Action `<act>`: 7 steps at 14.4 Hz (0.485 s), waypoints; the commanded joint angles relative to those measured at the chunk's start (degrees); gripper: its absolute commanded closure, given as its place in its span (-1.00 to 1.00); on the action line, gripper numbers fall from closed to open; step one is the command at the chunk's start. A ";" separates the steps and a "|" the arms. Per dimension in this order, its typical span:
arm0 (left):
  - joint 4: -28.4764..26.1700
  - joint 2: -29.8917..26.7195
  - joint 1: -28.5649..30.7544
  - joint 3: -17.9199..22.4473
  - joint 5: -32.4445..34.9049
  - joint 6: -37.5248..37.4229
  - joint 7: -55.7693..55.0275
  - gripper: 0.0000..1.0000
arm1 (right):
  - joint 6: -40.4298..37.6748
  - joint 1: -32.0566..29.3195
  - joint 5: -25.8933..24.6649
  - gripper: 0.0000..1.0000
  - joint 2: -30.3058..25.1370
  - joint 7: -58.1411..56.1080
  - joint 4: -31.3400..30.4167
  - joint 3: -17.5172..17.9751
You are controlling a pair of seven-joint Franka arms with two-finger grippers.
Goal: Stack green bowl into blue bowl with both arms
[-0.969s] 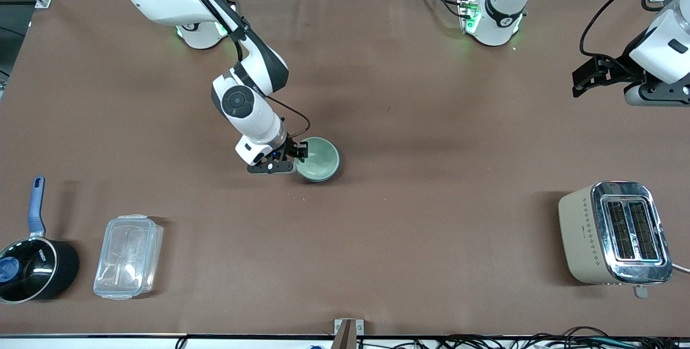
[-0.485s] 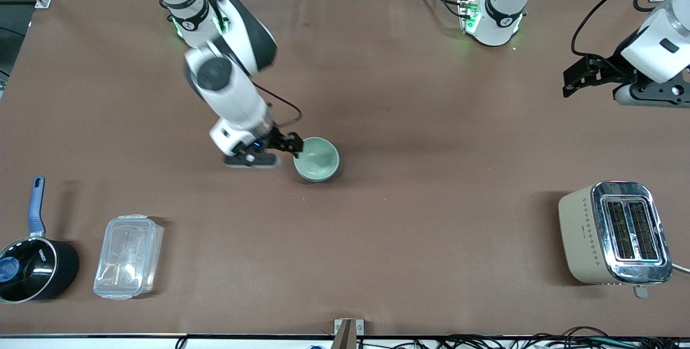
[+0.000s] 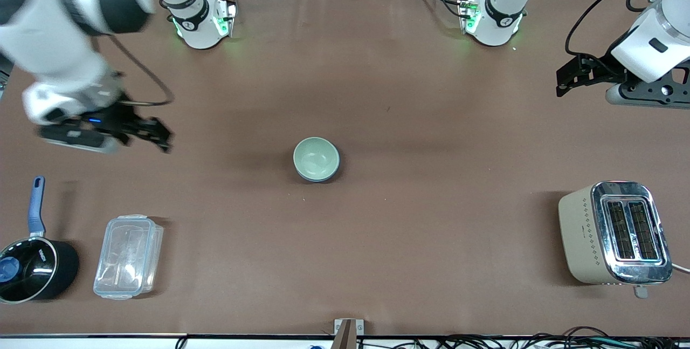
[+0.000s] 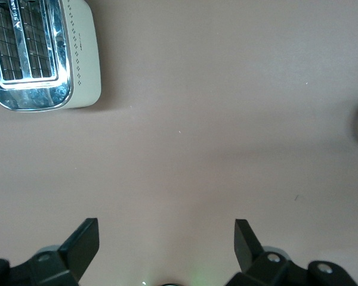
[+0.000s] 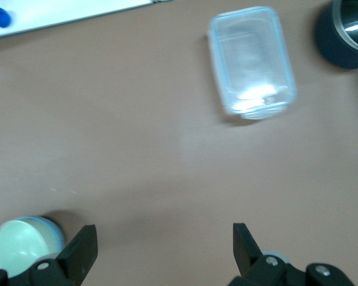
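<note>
The pale green bowl (image 3: 315,158) sits nested inside the blue bowl (image 3: 334,172) at the middle of the table; only a thin blue rim and outer wall show around it. In the right wrist view the green bowl (image 5: 19,244) shows with a blue edge (image 5: 55,229) around it. My right gripper (image 3: 164,141) is open and empty, up over the bare table toward the right arm's end, well away from the bowls; it also shows open in its wrist view (image 5: 164,244). My left gripper (image 3: 561,82) is open and empty over the left arm's end of the table, as its wrist view (image 4: 167,238) confirms.
A beige and chrome toaster (image 3: 614,233) stands near the front camera at the left arm's end. A clear lidded plastic container (image 3: 128,256) and a black saucepan with a blue handle (image 3: 33,262) stand near the front camera at the right arm's end.
My right gripper let go of the green bowl's rim and swung up and away toward the right arm's end of the table. The bowls stayed put. The left gripper shifted slightly.
</note>
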 commanded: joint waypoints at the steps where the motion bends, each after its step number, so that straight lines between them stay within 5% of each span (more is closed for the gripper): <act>1: -0.39 -0.64 0.16 -0.09 -0.89 0.48 0.48 -1.00 | -11.96 -2.83 0.11 -1.00 -0.22 -5.84 8.24 -0.92; 7: -0.21 -0.64 0.25 -0.80 -0.97 0.48 0.39 -1.00 | -21.58 -2.93 3.19 -1.00 0.22 -15.00 17.84 -7.41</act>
